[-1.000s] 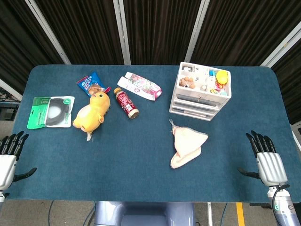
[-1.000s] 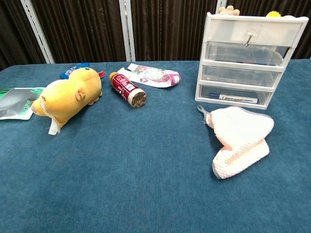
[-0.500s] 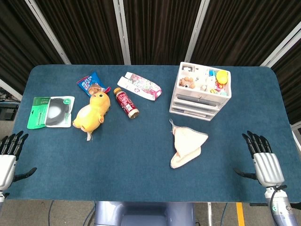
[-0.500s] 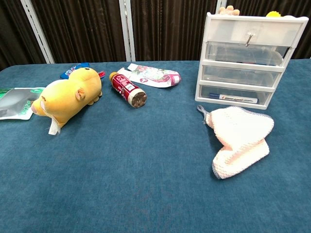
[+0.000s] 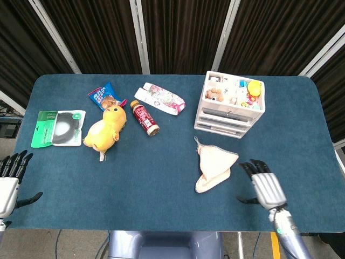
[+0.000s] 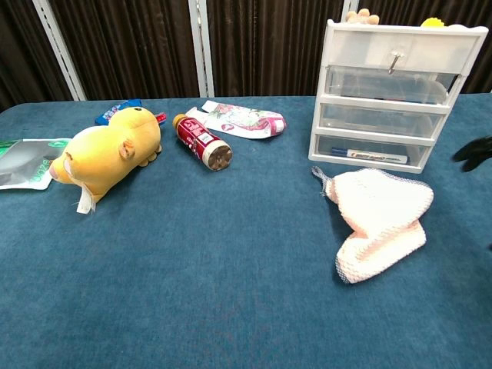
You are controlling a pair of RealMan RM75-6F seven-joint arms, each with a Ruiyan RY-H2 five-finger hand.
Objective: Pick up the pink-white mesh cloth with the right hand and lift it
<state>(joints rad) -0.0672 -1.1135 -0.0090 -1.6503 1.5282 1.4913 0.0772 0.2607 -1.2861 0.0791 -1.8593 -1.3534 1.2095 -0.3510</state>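
The pink-white mesh cloth (image 5: 214, 168) lies folded on the blue table, right of centre, in front of the drawer unit; the chest view shows the cloth (image 6: 379, 220) with a small loop at its upper left. My right hand (image 5: 266, 186) hovers open just right of the cloth, fingers spread, apart from it. Only its dark fingertips (image 6: 475, 151) enter the chest view at the right edge. My left hand (image 5: 9, 181) stays open at the table's front left corner, holding nothing.
A white drawer unit (image 5: 230, 105) with small items on top stands behind the cloth. Further left lie a red bottle (image 5: 144, 117), a floral pouch (image 5: 160, 99), a yellow plush duck (image 5: 105, 128), a blue snack bag (image 5: 104, 96) and a green packet (image 5: 57, 128).
My right hand has moved left from the table's right edge to a spot close beside the cloth. The left hand and all objects have stayed put.
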